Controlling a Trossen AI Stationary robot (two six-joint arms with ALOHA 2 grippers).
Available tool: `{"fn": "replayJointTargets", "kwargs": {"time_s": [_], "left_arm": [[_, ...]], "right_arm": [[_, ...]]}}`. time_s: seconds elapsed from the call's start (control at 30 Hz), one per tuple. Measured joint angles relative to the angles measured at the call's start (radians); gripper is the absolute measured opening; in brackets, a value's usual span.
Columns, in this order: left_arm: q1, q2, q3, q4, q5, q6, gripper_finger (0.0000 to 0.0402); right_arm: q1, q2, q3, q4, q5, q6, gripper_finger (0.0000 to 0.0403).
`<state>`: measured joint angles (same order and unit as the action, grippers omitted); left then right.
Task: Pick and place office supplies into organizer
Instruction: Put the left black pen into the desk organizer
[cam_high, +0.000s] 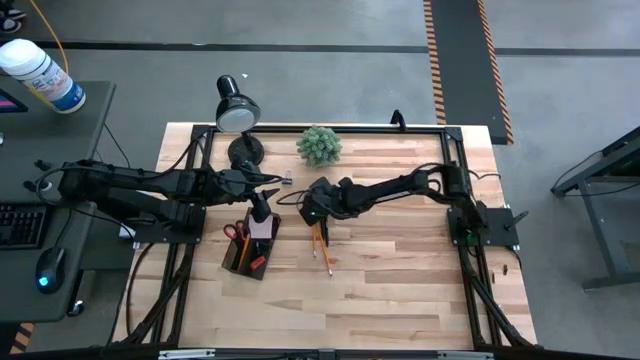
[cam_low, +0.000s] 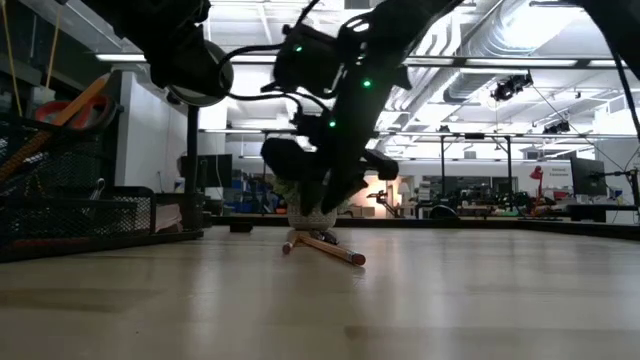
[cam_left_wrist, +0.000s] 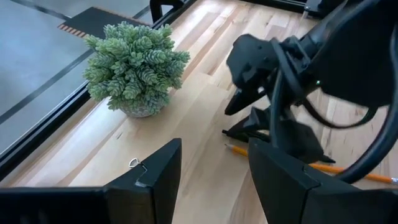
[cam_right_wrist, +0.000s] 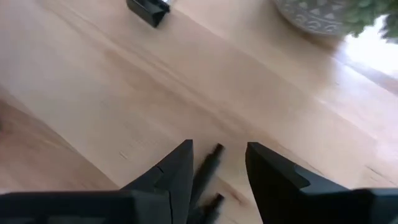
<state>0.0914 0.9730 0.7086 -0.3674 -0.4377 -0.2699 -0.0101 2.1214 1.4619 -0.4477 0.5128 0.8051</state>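
My right gripper is open and low over the table's middle, near the plant. Its fingers stand on either side of a dark pen that lies flat on the wood, and I cannot tell whether they touch it. Two yellow-orange pencils lie just near of the right gripper. My left gripper is open and empty, hovering by the far end of the black mesh organizer. The organizer holds red-handled scissors and other items. A small black binder clip lies on the table toward the lamp.
A green spiky plant in a pale pot stands near the far edge. A black desk lamp stands left of it. The two grippers are close together at mid-table. Bare wood lies toward the near and right edges.
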Motion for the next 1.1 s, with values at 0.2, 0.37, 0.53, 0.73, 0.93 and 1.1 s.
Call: {"fn": "replayJointTargets", "kwargs": {"time_s": [0.2,0.37,0.53,0.73,0.93,1.1], "left_arm": [[0.0,0.0,0.0,-0.001,0.0,0.0,0.0172],[0.0,0.0,0.0,-0.002,0.0,0.0,0.0172],[0.0,0.0,0.0,-0.002,0.0,0.0,0.0172],[0.0,0.0,0.0,-0.002,0.0,0.0,0.0172],[0.0,0.0,0.0,-0.001,0.0,0.001,0.0172],[0.0,0.0,0.0,-0.002,0.0,0.002,0.0172]], "right_arm": [[0.0,0.059,0.03,-0.004,-0.024,0.028,0.0138],[0.0,0.079,0.03,-0.001,-0.021,0.043,0.0138],[0.0,0.082,0.031,-0.002,-0.02,0.051,0.0119],[0.001,0.083,0.031,-0.009,-0.023,0.027,0.0027],[0.005,0.083,0.031,-0.011,-0.021,0.006,0.0023],[0.023,0.082,0.03,0.01,-0.005,-0.021,0.0015]]}}
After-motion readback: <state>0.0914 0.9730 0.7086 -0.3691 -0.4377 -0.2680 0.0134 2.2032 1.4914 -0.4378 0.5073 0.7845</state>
